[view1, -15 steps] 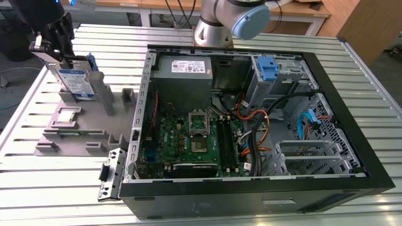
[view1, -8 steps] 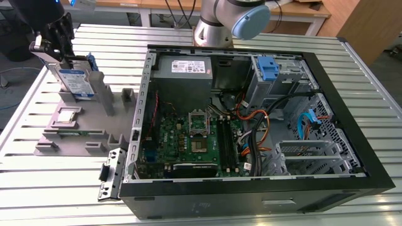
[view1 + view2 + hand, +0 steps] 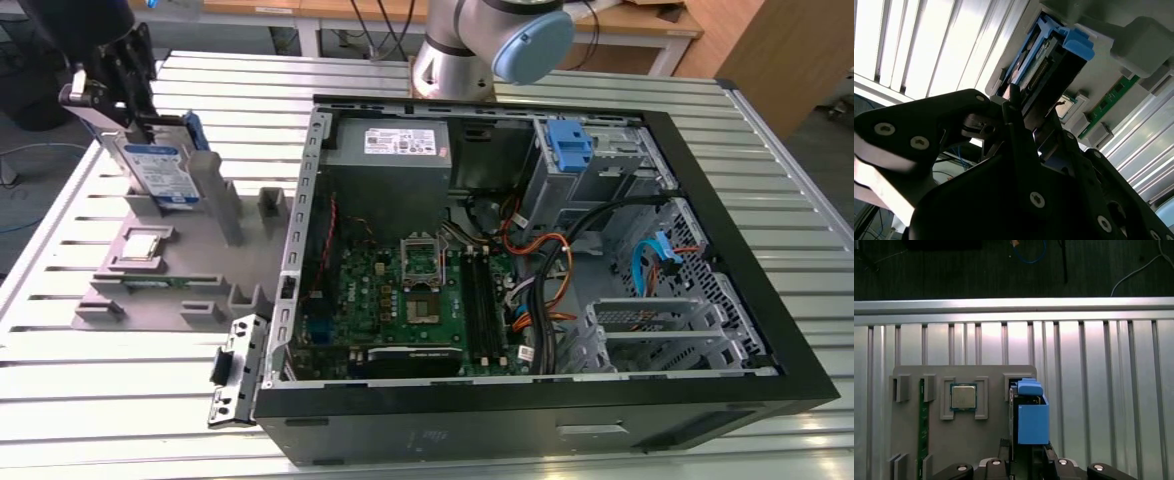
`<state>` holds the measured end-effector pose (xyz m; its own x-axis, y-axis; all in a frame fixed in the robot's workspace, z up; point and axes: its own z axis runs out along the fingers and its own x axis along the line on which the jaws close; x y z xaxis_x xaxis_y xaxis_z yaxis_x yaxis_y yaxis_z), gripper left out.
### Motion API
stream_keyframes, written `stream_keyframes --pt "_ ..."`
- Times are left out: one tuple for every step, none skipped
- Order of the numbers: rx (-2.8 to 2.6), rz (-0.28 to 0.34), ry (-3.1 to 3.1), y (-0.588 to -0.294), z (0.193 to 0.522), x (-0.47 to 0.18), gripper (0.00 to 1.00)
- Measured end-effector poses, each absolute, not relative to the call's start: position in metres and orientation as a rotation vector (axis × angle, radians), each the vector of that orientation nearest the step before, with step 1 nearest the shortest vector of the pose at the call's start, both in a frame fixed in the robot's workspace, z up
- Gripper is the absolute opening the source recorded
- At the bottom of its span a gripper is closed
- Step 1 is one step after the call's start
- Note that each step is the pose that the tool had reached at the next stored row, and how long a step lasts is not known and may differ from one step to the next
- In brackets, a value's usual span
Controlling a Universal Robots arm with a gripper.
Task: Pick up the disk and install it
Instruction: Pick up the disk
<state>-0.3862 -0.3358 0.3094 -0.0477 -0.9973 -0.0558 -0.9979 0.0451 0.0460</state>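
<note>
One disk [image 3: 160, 170] stands on edge at the grey holder [image 3: 200, 262] on the exterior view's left, well apart from the open computer case [image 3: 534, 420], and we see the gripper [image 3: 131, 118] clamped on its upper edge. We judge the hold narrow, so the disk could twist or slip out of the grip, or catch on the holder's posts if raised askew
</note>
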Motion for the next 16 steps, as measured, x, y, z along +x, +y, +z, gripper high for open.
stream_keyframes --pt "-2.162 0.113 2.265 -0.336 0.312 -0.386 0.35" --pt "-2.162 0.113 2.265 -0.336 0.314 -0.386 0.35" --pt "-2.162 0.113 2.265 -0.336 0.317 -0.386 0.35" --pt "-2.162 0.113 2.265 -0.336 0.32 -0.386 0.35" --pt "-2.162 0.113 2.265 -0.336 0.323 -0.386 0.35" --pt "-2.162 0.113 2.265 -0.336 0.327 -0.386 0.35" --pt "-2.162 0.113 2.265 -0.336 0.33 -0.386 0.35" --pt "-2.162 0.113 2.265 -0.336 0.334 -0.386 0.35" --pt "-2.162 0.113 2.265 -0.336 0.337 -0.386 0.35" --pt "-2.162 0.113 2.265 -0.336 0.341 -0.386 0.35" --pt "-2.162 0.113 2.265 -0.336 0.345 -0.386 0.35" --pt "-2.162 0.113 2.265 -0.336 0.349 -0.386 0.35" --pt "-2.162 0.113 2.265 -0.336 0.352 -0.386 0.35" --pt "-2.162 0.113 2.265 -0.336 0.355 -0.386 0.35" --pt "-2.162 0.113 2.265 -0.336 0.359 -0.386 0.35" --pt "-2.162 0.113 2.265 -0.336 0.361 -0.386 0.35"
